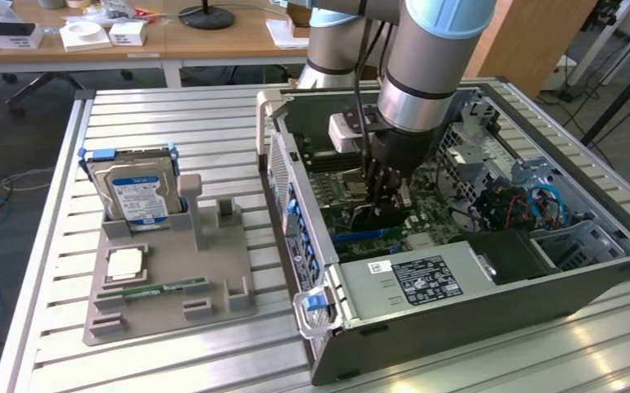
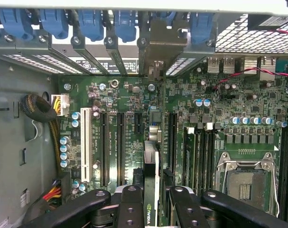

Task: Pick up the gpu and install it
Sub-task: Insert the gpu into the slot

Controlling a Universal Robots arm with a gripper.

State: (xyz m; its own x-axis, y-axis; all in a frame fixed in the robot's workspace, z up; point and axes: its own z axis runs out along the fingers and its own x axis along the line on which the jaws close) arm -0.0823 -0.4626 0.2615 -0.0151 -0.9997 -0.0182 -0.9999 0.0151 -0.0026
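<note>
**GPU held edge-down over the expansion slots inside the open tower**

A slotted aluminium table [image 1: 183,115] carries the whole job. On it an open computer case [image 1: 457,344] is laid on its side, so that the motherboard [image 1: 331,184] faces upward and can be reached from above. The robot arm [image 1: 435,57] is lowered vertically into the case for that reason.

At the exterior view's left a grey fixture tray [image 1: 161,315] is set close beside the case. A hard drive [image 1: 134,192] stands upright in it, and a processor [image 1: 125,262], lying flat, and a memory stick [image 1: 161,288], on its long edge, sit in their holders, untouched.

The gpu [image 2: 155,161] is clamped between the fingers [image 2: 130,199] of the gripper [image 2: 154,190]. It is held on edge, so its connector side is turned toward the board. In the wrist view it lies parallel to the long black expansion slots [image 2: 105,142], with its metal bracket [image 2: 165,42] at the rear openings under the blue latches [image 2: 91,21]. This alignment is judged to serve insertion. Whether the card is seated yet cannot be told.
</note>
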